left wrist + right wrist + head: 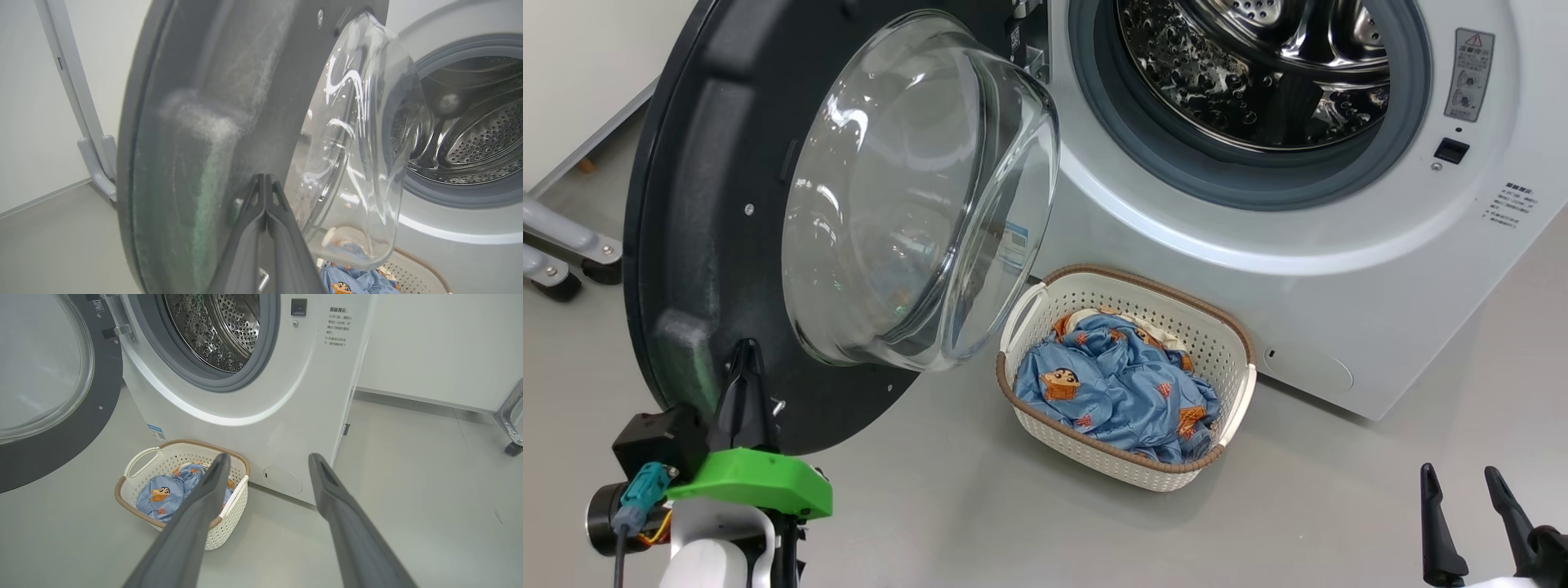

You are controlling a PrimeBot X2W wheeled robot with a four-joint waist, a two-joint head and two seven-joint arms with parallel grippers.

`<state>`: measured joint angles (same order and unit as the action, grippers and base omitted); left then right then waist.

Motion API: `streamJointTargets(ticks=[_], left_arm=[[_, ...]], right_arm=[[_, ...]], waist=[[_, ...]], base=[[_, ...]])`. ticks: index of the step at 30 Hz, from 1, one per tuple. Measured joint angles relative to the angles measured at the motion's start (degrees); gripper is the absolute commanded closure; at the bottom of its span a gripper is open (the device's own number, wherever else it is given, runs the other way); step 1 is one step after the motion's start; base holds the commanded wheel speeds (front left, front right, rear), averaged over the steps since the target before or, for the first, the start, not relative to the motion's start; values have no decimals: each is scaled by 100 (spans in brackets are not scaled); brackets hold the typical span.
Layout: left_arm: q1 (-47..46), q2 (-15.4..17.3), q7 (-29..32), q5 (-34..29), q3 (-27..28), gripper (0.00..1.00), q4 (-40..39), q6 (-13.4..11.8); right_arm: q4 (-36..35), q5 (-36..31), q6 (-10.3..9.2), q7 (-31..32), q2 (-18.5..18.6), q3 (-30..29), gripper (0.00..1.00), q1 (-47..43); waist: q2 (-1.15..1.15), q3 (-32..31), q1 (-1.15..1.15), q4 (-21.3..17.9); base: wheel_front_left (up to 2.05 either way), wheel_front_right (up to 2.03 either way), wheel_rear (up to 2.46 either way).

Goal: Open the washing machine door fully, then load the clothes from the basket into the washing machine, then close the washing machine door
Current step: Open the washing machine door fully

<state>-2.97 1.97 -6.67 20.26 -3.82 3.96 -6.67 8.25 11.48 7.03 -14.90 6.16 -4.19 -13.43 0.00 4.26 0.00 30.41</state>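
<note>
The washing machine door [711, 204] stands swung out to the left, its black inner rim and bulging glass bowl [915, 188] facing me. My left gripper [745, 359] is shut, its fingertips against the lower black rim of the door [229, 102]; nothing lies between the fingers. The white washing machine [1339, 269] shows its grey gasket and steel drum [1258, 65]. On the floor before it sits the cream basket [1217, 327] holding the light blue clothes [1119, 384]. My right gripper [1462, 490] is open at the lower right, away from the basket [139, 465].
A grey metal frame on castors [564, 253] stands at the far left behind the door. Another castor leg [510, 424] is at the right by the wall. Bare grey floor [1013, 506] lies in front of the basket.
</note>
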Motion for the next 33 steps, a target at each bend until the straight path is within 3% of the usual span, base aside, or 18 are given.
streamJointTargets(ticks=[5,15,33], left_arm=[[-192,-24,-100,3,135,100,300,0],[-549,-56,-356,-111,1073,100,777,-18],[-1471,-83,-601,-425,2101,100,1525,-41]], right_arm=[[8,0,0,0,65,85,0,3],[11,0,0,0,100,174,0,8],[-40,0,0,0,167,169,0,285]], waist=[[0,-14,0,-16],[0,60,0,-311],[0,611,0,-820]], base=[[0,0,0],[0,0,0],[0,0,0]])
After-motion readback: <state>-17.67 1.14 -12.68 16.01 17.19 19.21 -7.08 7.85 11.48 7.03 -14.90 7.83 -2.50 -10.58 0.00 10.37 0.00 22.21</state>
